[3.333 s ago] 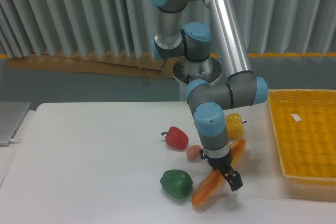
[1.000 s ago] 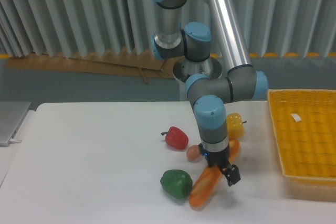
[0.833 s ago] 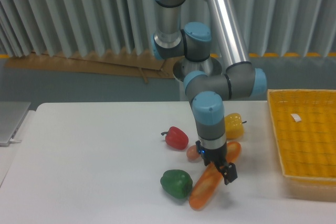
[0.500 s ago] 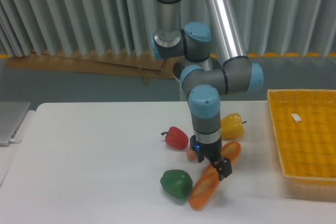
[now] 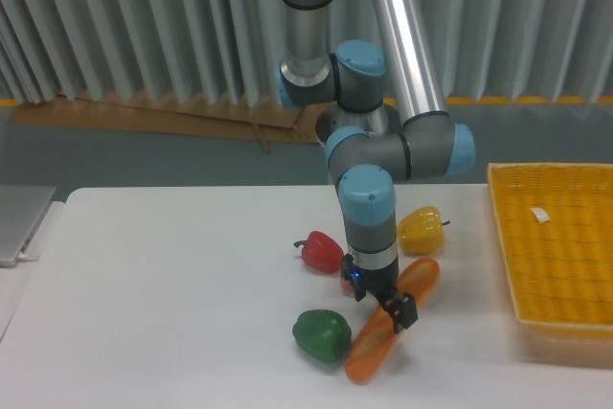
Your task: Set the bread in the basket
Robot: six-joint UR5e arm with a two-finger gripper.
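Peppers sit left of centre on the white table (image 5: 172,294): a red pepper (image 5: 321,251) behind, a green pepper (image 5: 322,334) in front. Just right of the green one lies the bread (image 5: 375,350), slanting up toward a yellow pepper (image 5: 421,229). The gripper (image 5: 388,306) hangs over the bread's middle, fingers open and clear above it. Well apart, at the right edge, stands the basket (image 5: 560,265), holding only its white tag (image 5: 542,216).
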